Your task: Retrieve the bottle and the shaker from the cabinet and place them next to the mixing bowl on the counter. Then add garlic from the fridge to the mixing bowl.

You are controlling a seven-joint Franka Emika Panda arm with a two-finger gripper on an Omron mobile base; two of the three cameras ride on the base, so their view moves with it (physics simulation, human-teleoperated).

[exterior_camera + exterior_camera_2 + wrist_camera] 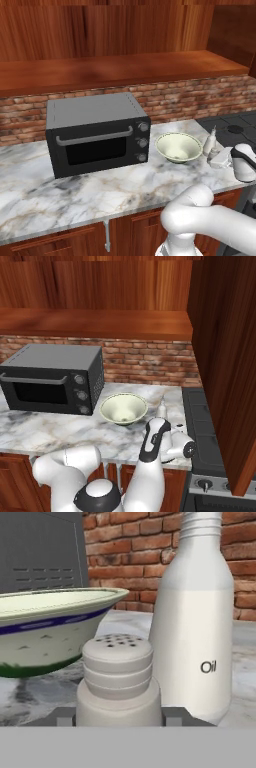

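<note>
Gripper fingers flank the base of a white shaker on a marble counter in a simulated kitchen, the two dark tips showing just either side of the shaker's body in the hand view; the jaws look closed on it, though the contact itself sits at the very edge of that picture. Just behind the shaker and a little to its right in the hand view stands a white bottle labelled "Oil", upright on the marble. To the shaker's left in that view is a cream mixing bowl with a blue band under its rim and green at its foot, its rim reaching over toward the shaker's perforated cap. In the left base view the bowl sits right of a dark toaster oven, with the bottle just beside the bowl and the robot's white hand low at the counter's right end, beside a black cooktop. From the right base view the bowl and the bottle stand side by side around the middle of the counter's depth, the arm reaching in just in front of them. A red brick wall backs the counter beneath wooden cabinets.
</note>
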